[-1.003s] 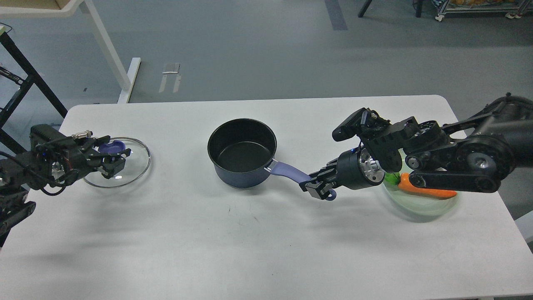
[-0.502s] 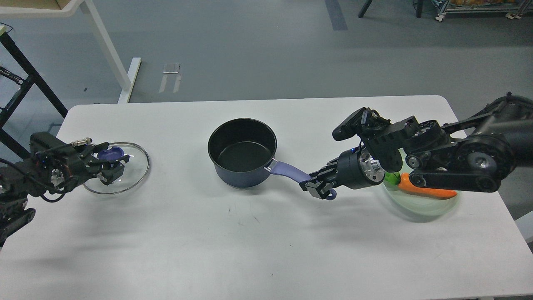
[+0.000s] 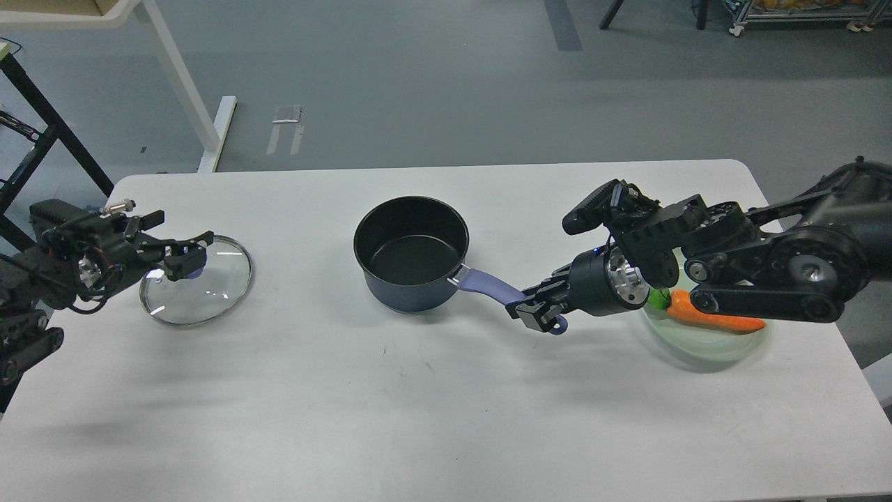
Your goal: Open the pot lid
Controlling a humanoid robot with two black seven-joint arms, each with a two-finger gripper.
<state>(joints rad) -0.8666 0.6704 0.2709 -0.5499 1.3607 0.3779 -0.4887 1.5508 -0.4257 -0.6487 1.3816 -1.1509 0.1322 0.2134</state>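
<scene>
The dark blue pot [image 3: 411, 252] stands uncovered at the table's middle, its purple handle [image 3: 482, 284] pointing right. My right gripper [image 3: 538, 314] is shut on the end of that handle. The glass lid [image 3: 198, 286] lies flat on the table at the left, its purple knob partly hidden behind my left gripper [image 3: 188, 254]. The left gripper's fingers are spread, open, just by the lid's knob and holding nothing.
A pale green bowl [image 3: 704, 345] with an orange carrot [image 3: 714, 319] sits at the right, under my right arm. The table's left edge is close to my left arm. White table legs and a black frame stand on the floor beyond.
My left gripper has let go of the lid's knob and drawn back up and to the left. The lid now lies flat. The pot has shifted slightly right with my right gripper.
</scene>
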